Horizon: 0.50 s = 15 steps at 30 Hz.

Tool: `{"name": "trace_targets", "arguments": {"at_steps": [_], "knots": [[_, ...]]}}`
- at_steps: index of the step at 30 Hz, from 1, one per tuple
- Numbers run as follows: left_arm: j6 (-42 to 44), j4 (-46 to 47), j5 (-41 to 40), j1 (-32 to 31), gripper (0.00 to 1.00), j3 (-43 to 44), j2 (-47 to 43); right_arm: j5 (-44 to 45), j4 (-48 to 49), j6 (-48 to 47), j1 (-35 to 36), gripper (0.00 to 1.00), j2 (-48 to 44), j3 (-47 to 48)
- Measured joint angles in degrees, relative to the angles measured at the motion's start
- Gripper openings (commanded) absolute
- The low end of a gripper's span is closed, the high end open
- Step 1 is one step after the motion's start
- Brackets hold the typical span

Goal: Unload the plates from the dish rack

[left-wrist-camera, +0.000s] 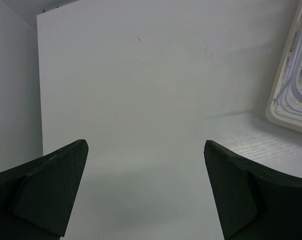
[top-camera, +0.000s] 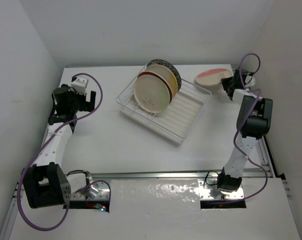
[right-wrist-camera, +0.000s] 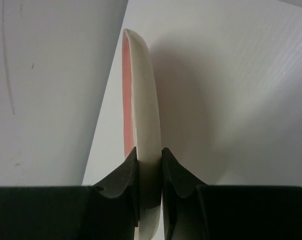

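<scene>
The clear dish rack (top-camera: 188,120) sits at the table's middle back, and its corner shows in the left wrist view (left-wrist-camera: 291,100). Four plates stand in its left end: a cream plate (top-camera: 151,93) in front, a red-rimmed plate (top-camera: 142,76) behind it, then a yellow plate, and a dark-patterned plate (top-camera: 167,65) at the back. My right gripper (top-camera: 227,86) is shut on the rim of the pink plate (top-camera: 213,76), held near the far right corner; the wrist view shows the plate (right-wrist-camera: 143,100) edge-on between my fingers (right-wrist-camera: 122,175). My left gripper (top-camera: 86,102) is open and empty over bare table left of the rack.
White walls close in the table at the back and both sides. The right wall stands close to the pink plate. The metal rail (top-camera: 156,175) runs along the near edge between the arm bases.
</scene>
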Motion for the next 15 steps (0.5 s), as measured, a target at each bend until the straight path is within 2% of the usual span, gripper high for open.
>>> {"name": "trace_targets", "arguments": {"at_steps": [5, 6, 9, 15], "knots": [[0.4, -0.3, -0.6, 0.0, 1.0, 0.0, -0.4, -2.1, 5.4, 3.6, -0.4, 0.01, 1.9, -3.5], [0.4, -0.3, -0.7, 0.0, 1.0, 0.0, -0.4, -2.4, 6.4, 4.8, -0.5, 0.1, 1.9, -4.9], [0.4, -0.5, -1.1, 0.0, 1.0, 0.0, -0.4, -2.9, 9.5, 7.4, -0.8, 0.2, 1.9, -8.0], [0.4, -0.5, -1.5, 0.0, 1.0, 0.0, -0.4, -2.9, 9.3, 8.8, -1.2, 0.32, 2.2, -11.8]]}}
